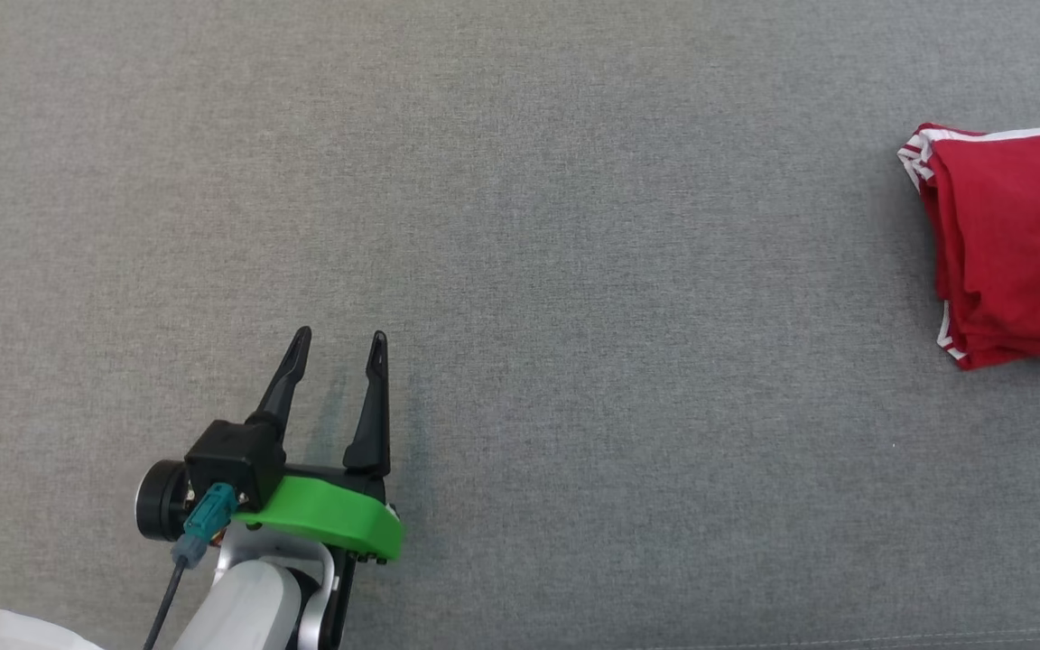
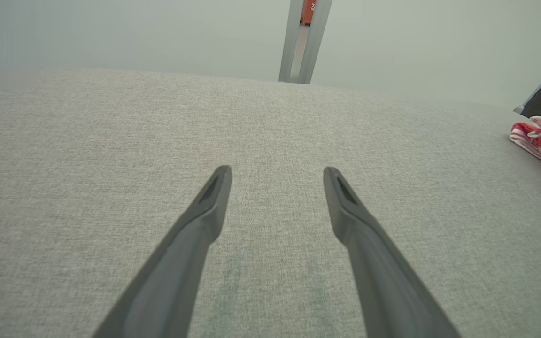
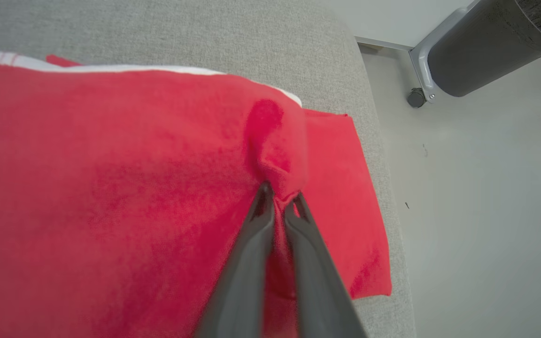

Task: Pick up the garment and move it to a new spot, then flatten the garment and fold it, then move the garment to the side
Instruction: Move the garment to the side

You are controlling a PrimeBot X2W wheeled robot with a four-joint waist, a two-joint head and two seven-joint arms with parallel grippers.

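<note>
A soft red cloth garment with white trim is laid folded at the right edge of the grey fabric-covered counter. It is judged light and limp, best taken by a pinch of cloth. One such pinch is clamped in the right hand. The left hand is held low near the front-left corner, fingers apart.

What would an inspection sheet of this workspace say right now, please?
Surface: grey fabric surface, flat.
Job's things: red garment with white trim, lying in layers at the right edge.
Clutter: pale white item at the head view's lower left corner, unidentifiable.
Grippers: left gripper jaws open over bare fabric; right gripper jaws shut on a pinch of the garment.
Cables: dark cable with teal connector at the left wrist.
Surroundings: pale floor; dark grey cylinder on a wheeled frame; metal post.
</note>
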